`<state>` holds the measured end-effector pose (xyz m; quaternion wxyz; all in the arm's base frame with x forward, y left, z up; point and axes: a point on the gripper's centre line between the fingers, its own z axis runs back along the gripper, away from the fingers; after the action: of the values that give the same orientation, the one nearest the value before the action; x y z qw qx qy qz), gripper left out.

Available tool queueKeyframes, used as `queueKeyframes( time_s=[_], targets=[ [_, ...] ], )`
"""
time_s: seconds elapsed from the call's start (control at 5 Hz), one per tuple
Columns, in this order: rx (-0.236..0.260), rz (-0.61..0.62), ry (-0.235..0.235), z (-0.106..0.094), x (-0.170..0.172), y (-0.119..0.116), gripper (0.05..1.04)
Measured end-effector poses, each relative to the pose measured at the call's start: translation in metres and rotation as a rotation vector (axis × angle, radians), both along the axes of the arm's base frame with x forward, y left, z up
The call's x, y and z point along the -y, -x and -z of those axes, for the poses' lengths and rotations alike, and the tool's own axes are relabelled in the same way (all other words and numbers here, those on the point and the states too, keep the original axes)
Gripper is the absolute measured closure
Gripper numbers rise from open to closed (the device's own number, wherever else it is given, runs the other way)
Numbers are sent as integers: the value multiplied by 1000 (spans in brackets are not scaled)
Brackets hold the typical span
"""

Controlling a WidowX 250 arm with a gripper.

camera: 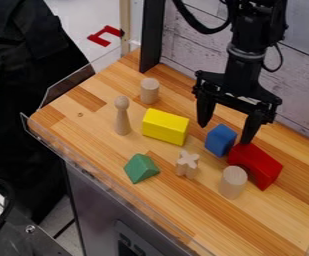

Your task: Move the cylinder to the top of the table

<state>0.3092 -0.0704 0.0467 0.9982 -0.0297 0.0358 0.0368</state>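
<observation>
On tbl, pale wood cyls.

Upright wooden cylinder, another well apart

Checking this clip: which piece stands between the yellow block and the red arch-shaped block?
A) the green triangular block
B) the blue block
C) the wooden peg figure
B: the blue block has the yellow block on one side and the red arch-shaped block on the other.
</observation>
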Motion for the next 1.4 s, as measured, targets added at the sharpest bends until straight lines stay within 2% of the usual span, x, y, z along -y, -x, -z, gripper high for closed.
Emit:
queueKeyframes(
  time_s=[0.2,0.4,0.6,1.0,1.4],
  targets=[
    [-38,-2,-5,11,0,6,83],
    [-74,-19,-5,22,-1,21,83],
    [-69,-3,-8,19,6,27,83],
    [-13,46,-16,4,22,40,83],
    [-14,90,-16,6,36,49,83]
  ],
)
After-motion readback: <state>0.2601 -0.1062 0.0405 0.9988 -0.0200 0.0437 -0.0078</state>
